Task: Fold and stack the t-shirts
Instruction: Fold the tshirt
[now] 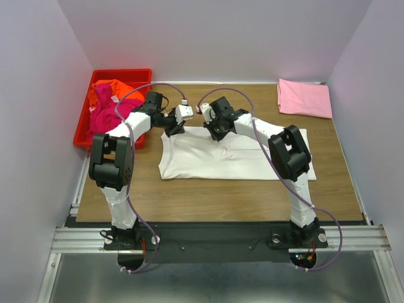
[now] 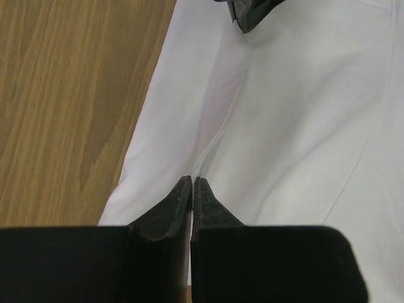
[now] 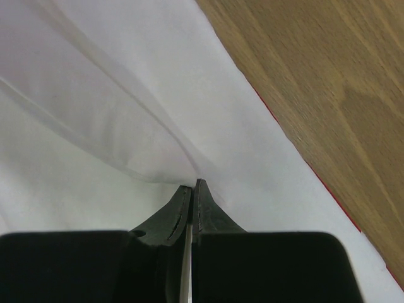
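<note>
Pinching the far edge of the white shirt (image 1: pixel 235 159), both arms are at the start of a fold. The shirt lies spread flat in the middle of the tabletop (image 1: pixel 221 201). The left jaws are closed on a ridge of cloth near its far-left corner, and the right jaws are closed on a raised pleat near the middle of the same far edge.

To do this fold well, we judge that both arms should lift together and evenly, so the edge stays level and does not twist between them. We should raise it only enough to clear the layer beneath, then carry it toward the near hem in one straight sweep. The two grips sit close together, so the far-right part of the edge hangs unsupported and may sag or drag; going slowly should help it follow.

A folded pink shirt (image 1: pixel 304 98) waits at the far-right corner, which we take as the place to stack. An orange shirt (image 1: pixel 105 92) and a magenta shirt (image 1: pixel 108 115) lie bunched in the red bin (image 1: pixel 121 72) at far left.
</note>
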`<state>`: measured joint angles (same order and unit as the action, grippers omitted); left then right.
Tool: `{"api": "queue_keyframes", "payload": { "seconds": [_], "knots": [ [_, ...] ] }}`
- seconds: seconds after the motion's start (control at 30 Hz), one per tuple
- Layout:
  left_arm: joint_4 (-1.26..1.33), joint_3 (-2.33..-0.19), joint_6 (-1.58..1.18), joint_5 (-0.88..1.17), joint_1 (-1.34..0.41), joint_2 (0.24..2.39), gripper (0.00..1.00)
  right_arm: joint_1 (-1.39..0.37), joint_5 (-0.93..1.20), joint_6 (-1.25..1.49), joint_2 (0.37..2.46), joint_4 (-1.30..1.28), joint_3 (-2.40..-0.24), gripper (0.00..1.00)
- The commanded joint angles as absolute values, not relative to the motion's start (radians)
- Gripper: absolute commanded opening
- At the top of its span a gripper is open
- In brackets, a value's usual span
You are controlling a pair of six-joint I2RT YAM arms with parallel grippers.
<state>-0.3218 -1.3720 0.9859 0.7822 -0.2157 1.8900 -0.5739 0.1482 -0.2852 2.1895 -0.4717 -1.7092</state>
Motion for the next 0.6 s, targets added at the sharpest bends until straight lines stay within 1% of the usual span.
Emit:
{"api": "queue_keyframes", "payload": {
  "seconds": [0.0, 0.4, 0.47, 0.57],
  "knots": [
    [-0.298, -1.413, 0.947, 0.798, -0.213, 1.902, 0.01, -0.549, 0.153, -0.262, 2.145, -0.476, -1.743, 0.01],
    [-0.173, -1.503, 0.870, 0.762, -0.207, 1.970, 0.00, -0.522, 0.159, -0.265, 2.151, -0.474, -1.756, 0.01],
    [-0.155, -1.509, 0.861, 0.761, -0.207, 1.976, 0.00, -0.520, 0.161, -0.264, 2.157, -0.474, -1.761, 0.04],
    [-0.155, -1.517, 0.864, 0.761, -0.207, 1.991, 0.00, -0.518, 0.166, -0.264, 2.163, -0.474, -1.767, 0.13]
  ]
}}
